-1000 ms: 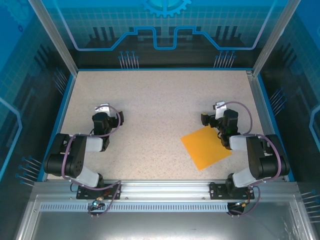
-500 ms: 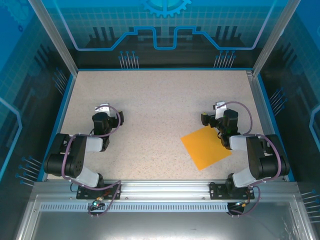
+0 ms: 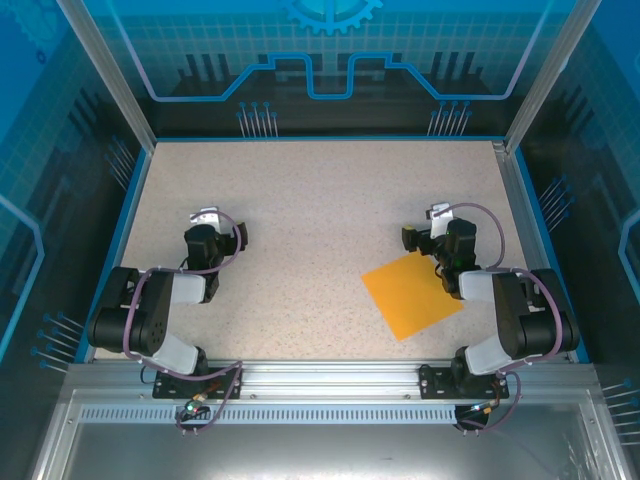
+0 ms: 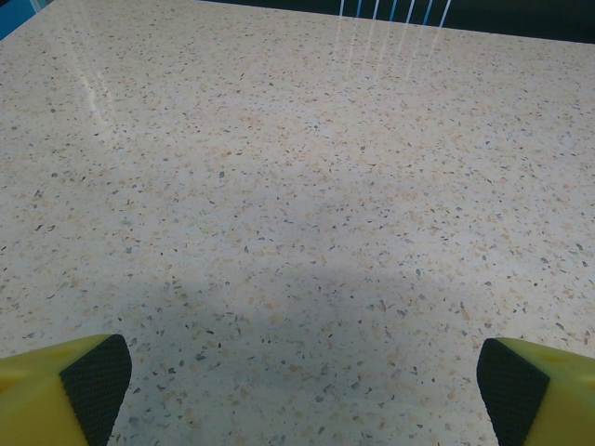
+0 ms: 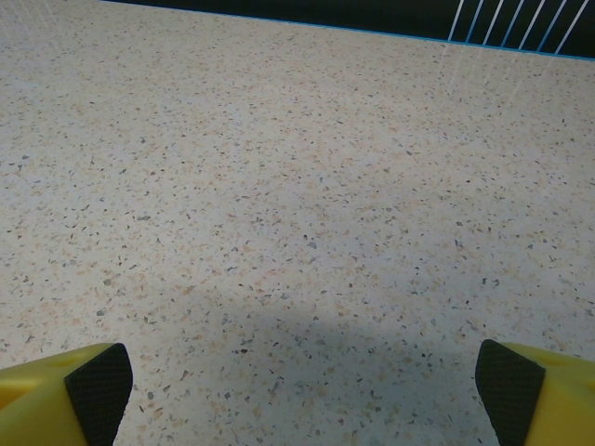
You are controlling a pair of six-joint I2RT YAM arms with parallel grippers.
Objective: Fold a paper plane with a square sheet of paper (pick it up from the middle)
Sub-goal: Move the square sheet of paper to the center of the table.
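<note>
The square sheet of paper (image 3: pixel 408 297) is a flat orange-yellow square, turned like a diamond, on the speckled table at the near right. Its right corner reaches under the folded right arm. It lies flat with no folds, and the paper plane is out of view. My right gripper (image 3: pixel 437 222) sits just behind the sheet's far corner; in the right wrist view the gripper (image 5: pixel 303 386) is open over bare table, its yellow fingertips (image 5: pixel 98 383) far apart. My left gripper (image 3: pixel 207 222) rests folded at the near left, and in the left wrist view the gripper (image 4: pixel 302 390) is open with nothing between its fingers (image 4: pixel 93 383).
The speckled table (image 3: pixel 320 190) has a blue rim and is closed in by dark and blue printed panels with aluminium posts (image 3: pixel 105 70) at the back corners. A metal rail (image 3: pixel 320 382) carrying both arm bases runs along the near edge.
</note>
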